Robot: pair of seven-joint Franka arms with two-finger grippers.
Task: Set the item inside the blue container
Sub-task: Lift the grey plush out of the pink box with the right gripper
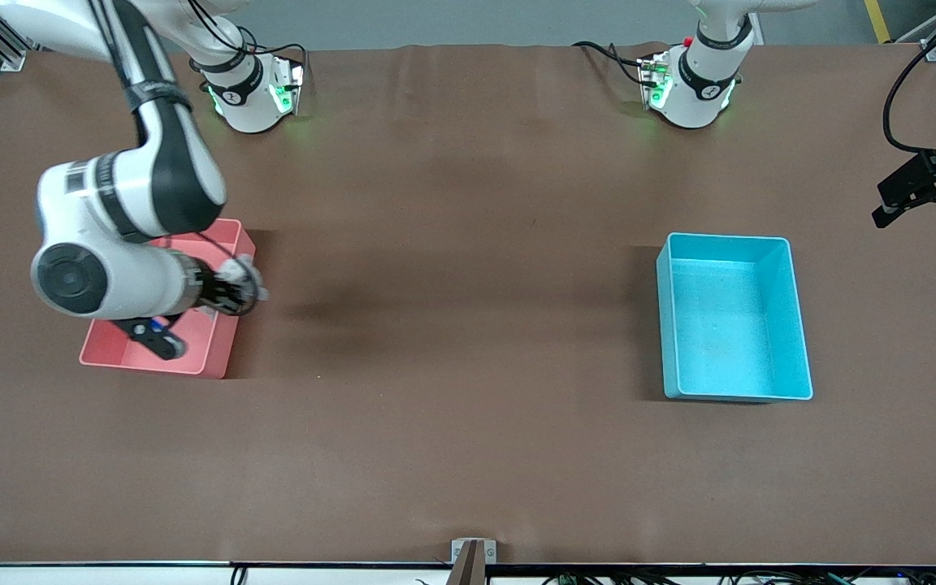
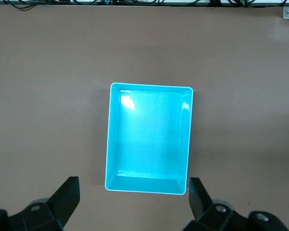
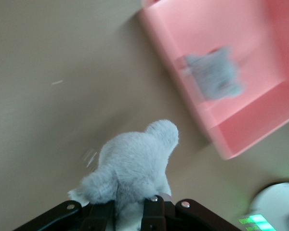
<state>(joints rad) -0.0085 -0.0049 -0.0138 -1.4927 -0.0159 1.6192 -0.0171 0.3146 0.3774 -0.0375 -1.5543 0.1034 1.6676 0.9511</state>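
Here the right hand (image 3: 135, 211) is clamped on a pale grey plush toy (image 3: 135, 168), which it holds up in the air over the edge of the pink bin (image 1: 114, 349), at the side of that bin that faces the middle of the desk (image 1: 468, 244). In the front view the toy shows only as a small whitish lump at the end of the right arm. The pink bin sits toward the right arm's end of the desk, and the right wrist view shows a second grey plush (image 3: 214, 72) lying inside it, blurred. The blue container (image 1: 801, 325) stands on the desk toward the left arm's end, well apart from the pink bin, with nothing in it; its long sides run toward the front camera. The left hand (image 2: 134, 202) hangs high over the desk beside the blue container, its fingers (image 2: 67, 195) spread wide and holding nothing. The left wrist view looks straight down on the container, which lies between the two fingertips in that view. The left arm waits.
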